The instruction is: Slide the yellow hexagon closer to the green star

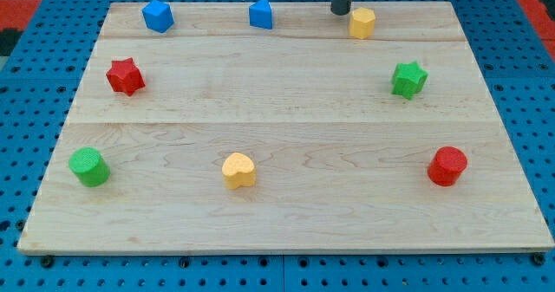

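The yellow hexagon [362, 22] sits near the top edge of the wooden board, right of centre. The green star [408, 79] lies below it and to its right, a short gap away. My tip [340, 12] is at the view's top, just left of the yellow hexagon and slightly above it, very close to its upper-left side; I cannot tell if it touches.
A blue block [158, 16] and a blue block [261, 14] sit along the top edge. A red star [125, 75] is at the left, a green cylinder [89, 166] at bottom left, a yellow heart-like block [238, 170] at bottom centre, a red cylinder [447, 165] at bottom right.
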Controlling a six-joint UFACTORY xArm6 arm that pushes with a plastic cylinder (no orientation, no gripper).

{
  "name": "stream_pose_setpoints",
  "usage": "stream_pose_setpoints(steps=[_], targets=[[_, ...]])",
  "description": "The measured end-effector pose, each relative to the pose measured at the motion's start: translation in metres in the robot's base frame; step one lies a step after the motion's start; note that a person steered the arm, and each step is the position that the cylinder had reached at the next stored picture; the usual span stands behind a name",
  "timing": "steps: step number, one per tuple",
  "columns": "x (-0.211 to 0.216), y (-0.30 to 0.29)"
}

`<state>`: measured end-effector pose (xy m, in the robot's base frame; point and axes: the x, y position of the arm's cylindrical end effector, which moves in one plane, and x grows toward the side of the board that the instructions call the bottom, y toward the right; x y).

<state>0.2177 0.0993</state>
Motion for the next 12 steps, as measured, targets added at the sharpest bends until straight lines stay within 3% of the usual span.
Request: stream_pose_setpoints(steps=[1,3,5,6,12], targets=[[0.056,0.003],[0.052,0.027],[0.039,-0.03],[0.029,-0.005],[0.013,0.006]])
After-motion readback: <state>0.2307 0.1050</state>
